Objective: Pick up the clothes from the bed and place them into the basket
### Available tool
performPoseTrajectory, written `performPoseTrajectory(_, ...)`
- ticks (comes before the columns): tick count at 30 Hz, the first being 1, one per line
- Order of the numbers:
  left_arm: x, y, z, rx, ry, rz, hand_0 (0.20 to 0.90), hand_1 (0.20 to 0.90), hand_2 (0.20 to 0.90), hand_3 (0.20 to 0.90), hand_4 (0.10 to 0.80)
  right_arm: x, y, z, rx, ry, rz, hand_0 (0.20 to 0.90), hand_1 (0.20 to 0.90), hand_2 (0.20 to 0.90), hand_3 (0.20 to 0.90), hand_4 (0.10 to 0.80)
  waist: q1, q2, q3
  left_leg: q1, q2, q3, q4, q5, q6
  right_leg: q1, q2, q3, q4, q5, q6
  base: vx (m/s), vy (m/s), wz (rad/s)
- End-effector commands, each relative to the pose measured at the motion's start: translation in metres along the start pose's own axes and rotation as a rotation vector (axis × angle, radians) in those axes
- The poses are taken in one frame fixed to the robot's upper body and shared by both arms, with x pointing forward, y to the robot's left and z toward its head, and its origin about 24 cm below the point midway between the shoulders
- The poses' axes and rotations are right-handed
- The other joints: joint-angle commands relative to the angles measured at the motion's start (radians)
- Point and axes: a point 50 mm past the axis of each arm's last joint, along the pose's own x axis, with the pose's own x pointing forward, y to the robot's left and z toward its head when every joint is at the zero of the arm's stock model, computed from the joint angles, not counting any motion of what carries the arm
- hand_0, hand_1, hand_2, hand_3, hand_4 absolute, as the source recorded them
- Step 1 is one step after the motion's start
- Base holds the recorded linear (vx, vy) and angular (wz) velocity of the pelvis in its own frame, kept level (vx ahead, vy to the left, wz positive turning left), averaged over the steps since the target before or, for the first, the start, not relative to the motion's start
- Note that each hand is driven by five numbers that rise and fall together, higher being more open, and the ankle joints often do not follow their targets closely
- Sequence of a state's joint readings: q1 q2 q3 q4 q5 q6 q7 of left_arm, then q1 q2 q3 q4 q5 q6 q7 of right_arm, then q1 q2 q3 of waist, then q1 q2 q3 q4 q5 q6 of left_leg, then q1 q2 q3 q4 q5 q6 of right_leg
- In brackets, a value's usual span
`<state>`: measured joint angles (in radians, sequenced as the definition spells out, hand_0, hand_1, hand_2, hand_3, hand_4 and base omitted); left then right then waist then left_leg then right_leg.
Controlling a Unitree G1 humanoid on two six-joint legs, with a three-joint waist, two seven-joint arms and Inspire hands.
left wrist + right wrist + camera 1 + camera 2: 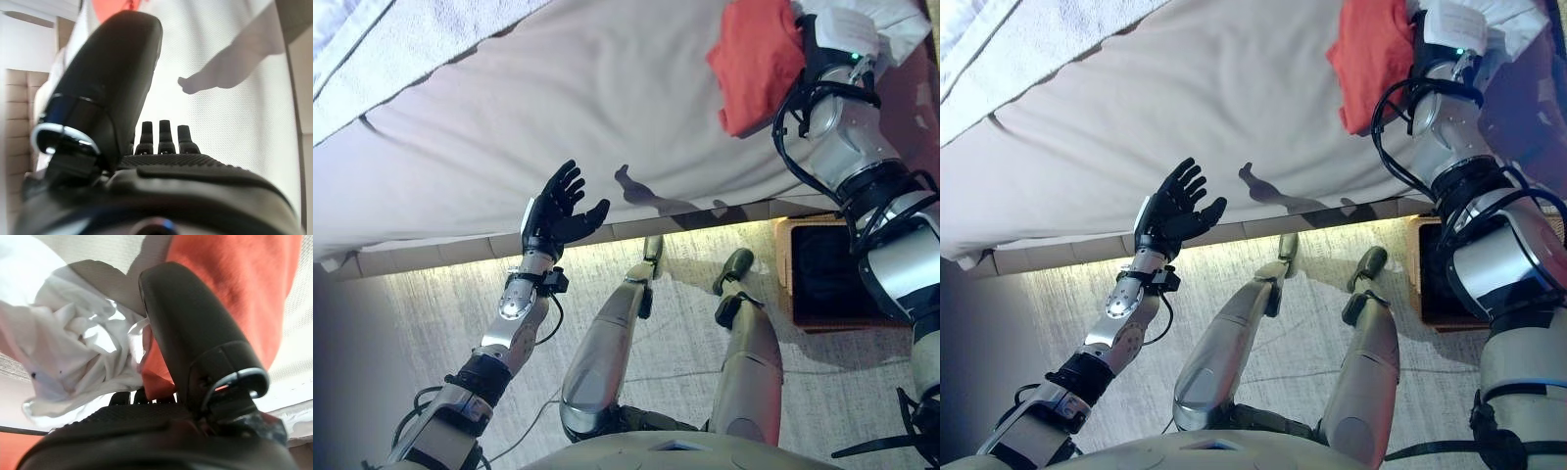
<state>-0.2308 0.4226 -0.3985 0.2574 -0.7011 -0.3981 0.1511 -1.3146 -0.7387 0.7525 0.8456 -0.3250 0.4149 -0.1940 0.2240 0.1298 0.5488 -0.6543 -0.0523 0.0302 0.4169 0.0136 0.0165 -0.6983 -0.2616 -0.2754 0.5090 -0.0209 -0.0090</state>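
An orange-red garment (pixel 759 61) is lying bunched on the bed (pixel 607 108), near the bed's front edge toward its right end. A crumpled white garment (pixel 83 352) is lying just beside it, touching it on the right. A basket (pixel 793 284) with a tan rim and dark inside is sitting on the floor just below the bed's front edge.

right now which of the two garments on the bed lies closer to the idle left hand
The red garment. It lies on the left hand's side of the right arm, while the white garment is bunched beyond it, at the right hand.
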Motion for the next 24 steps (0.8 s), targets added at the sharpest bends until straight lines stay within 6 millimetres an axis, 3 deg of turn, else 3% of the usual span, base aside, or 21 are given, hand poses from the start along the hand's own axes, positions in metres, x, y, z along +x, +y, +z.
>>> performPoseTrajectory(1, -0.007, -0.002, 0.035, -0.031, -0.169, -0.020, 0.900, 0.900, 0.900, 0.900, 0.800, 0.007, -0.047, 0.033, 0.036, -0.123, -0.150, 0.900, 0.900, 0.900, 0.900, 0.800, 0.059, 0.014, -0.029, -0.096, -0.037, -0.082, 0.125, -0.126, 0.002, -0.012, 0.028, -0.020, 0.194, -0.184, 0.014, 0.015, -0.008, 0.10)
performPoseTrajectory(8, -0.017, 0.011, 0.047, -0.038, -0.209, 0.025, 0.900, 0.900, 0.900, 0.900, 0.800, 0.013, -0.072, 0.032, 0.228, -0.153, -0.203, 0.900, 0.900, 0.900, 0.900, 0.800, 0.097, 0.032, -0.029, -0.228, -0.061, -0.094, 0.282, -0.171, 0.026, -0.145, 0.014, -0.009, 0.373, -0.245, -0.008, -0.027, -0.019, 0.15)
performPoseTrajectory(19, -0.028, 0.027, 0.043, -0.018, -0.181, 0.041, 0.900, 0.900, 0.900, 0.900, 0.800, 0.004, -0.081, 0.065, 0.407, -0.394, -0.170, 0.900, 0.900, 0.900, 0.900, 0.800, 0.118, 0.026, -0.029, -0.281, -0.062, -0.089, 0.389, -0.203, 0.028, -0.178, 0.010, -0.018, 0.470, -0.283, -0.022, -0.014, -0.002, 0.03)
performPoseTrajectory(20, -0.029, 0.028, 0.042, -0.017, -0.179, 0.042, 0.900, 0.900, 0.900, 0.900, 0.800, 0.003, -0.081, 0.066, 0.417, -0.406, -0.161, 0.815, 0.815, 0.815, 0.801, 0.701, 0.119, 0.026, -0.029, -0.280, -0.062, -0.089, 0.390, -0.203, 0.027, -0.175, 0.011, -0.019, 0.469, -0.283, -0.022, 0.003, -0.001, 0.13)
performPoseTrajectory(21, -0.030, 0.029, 0.042, -0.015, -0.175, 0.044, 0.900, 0.900, 0.900, 0.900, 0.800, 0.002, -0.081, 0.069, 0.425, -0.426, -0.162, 0.481, 0.481, 0.481, 0.411, 0.311, 0.121, 0.025, -0.029, -0.277, -0.062, -0.091, 0.391, -0.203, 0.027, -0.170, 0.011, -0.021, 0.468, -0.283, -0.023, 0.001, -0.004, 0.17)
performPoseTrajectory(22, -0.030, 0.030, 0.041, -0.013, -0.173, 0.045, 0.900, 0.900, 0.900, 0.900, 0.800, 0.002, -0.081, 0.070, 0.428, -0.435, -0.165, 0.300, 0.300, 0.300, 0.200, 0.100, 0.123, 0.025, -0.029, -0.274, -0.062, -0.092, 0.392, -0.204, 0.026, -0.167, 0.011, -0.021, 0.468, -0.283, -0.022, 0.003, -0.011, 0.14)
performPoseTrajectory(24, -0.032, 0.033, 0.040, -0.005, -0.170, 0.042, 0.900, 0.900, 0.900, 0.900, 0.800, 0.002, -0.081, 0.069, 0.433, -0.436, -0.162, 0.300, 0.300, 0.300, 0.200, 0.100, 0.125, 0.022, -0.029, -0.268, -0.062, -0.095, 0.395, -0.206, 0.024, -0.156, 0.011, -0.025, 0.465, -0.282, -0.021, 0.006, -0.014, -0.33)
